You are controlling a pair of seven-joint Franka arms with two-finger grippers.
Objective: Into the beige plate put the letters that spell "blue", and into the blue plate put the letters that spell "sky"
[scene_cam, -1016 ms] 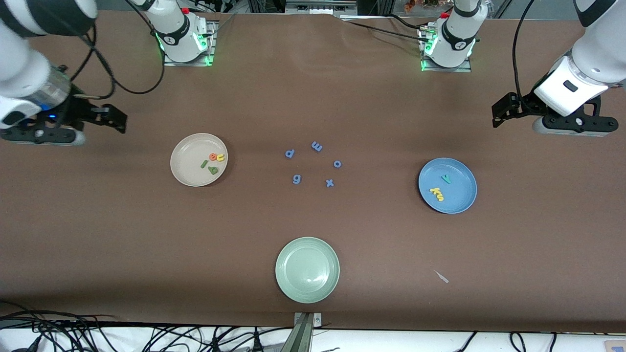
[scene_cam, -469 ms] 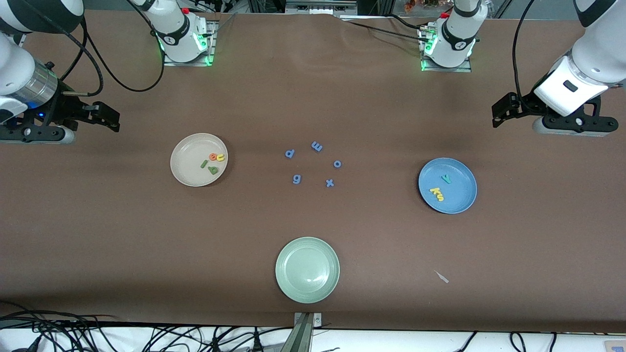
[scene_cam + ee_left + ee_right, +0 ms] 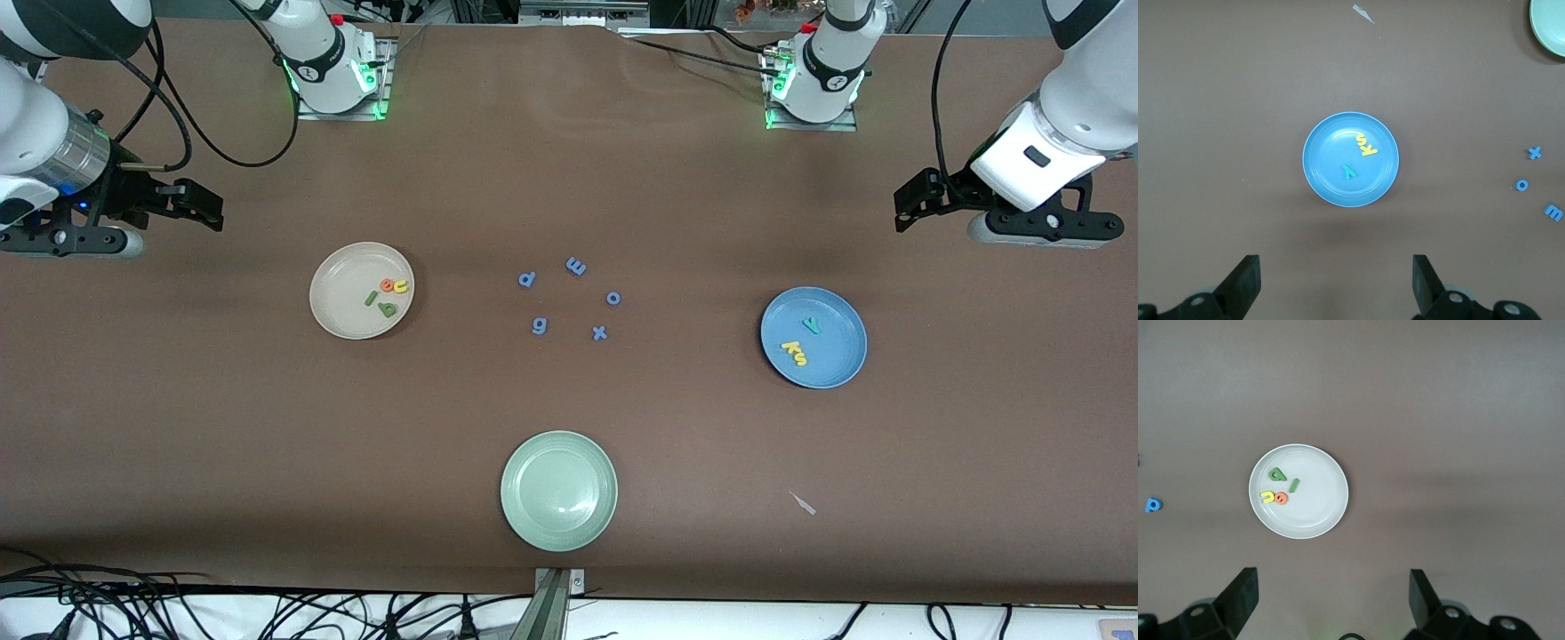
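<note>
The beige plate point(image 3: 338, 293) point(image 3: 1318, 500) holds the green "b" point(image 3: 388, 309) point(image 3: 1277, 475), green "l" point(image 3: 371, 299) point(image 3: 1294, 485), yellow "u" point(image 3: 401, 286) point(image 3: 1266, 497) and orange "e" point(image 3: 388, 285) point(image 3: 1280, 497). In the blue plate point(image 3: 840, 356) point(image 3: 1328, 147) lie the teal "y" point(image 3: 811, 325) point(image 3: 1349, 173), yellow "k" point(image 3: 789, 346) point(image 3: 1369, 151) and yellow "s" point(image 3: 799, 359) point(image 3: 1360, 139). My right gripper point(image 3: 206, 206) point(image 3: 1333, 597) hangs open and empty over bare table, off the beige plate toward the right arm's end. My left gripper point(image 3: 905, 212) point(image 3: 1336, 280) is open and empty over bare table, off the blue plate toward the left arm's end.
Several blue letters lie mid-table between the two plates: "p" point(image 3: 526, 279), "m" point(image 3: 576, 266), "o" point(image 3: 613, 298), "g" point(image 3: 539, 326), "x" point(image 3: 600, 333). A pale green plate point(image 3: 558, 489) sits nearer the front camera. A small pale scrap point(image 3: 803, 503) lies beside it toward the left arm's end.
The right arm has drawn back a little toward its end of the table, away from the beige plate. The left arm and all letters have stayed put.
</note>
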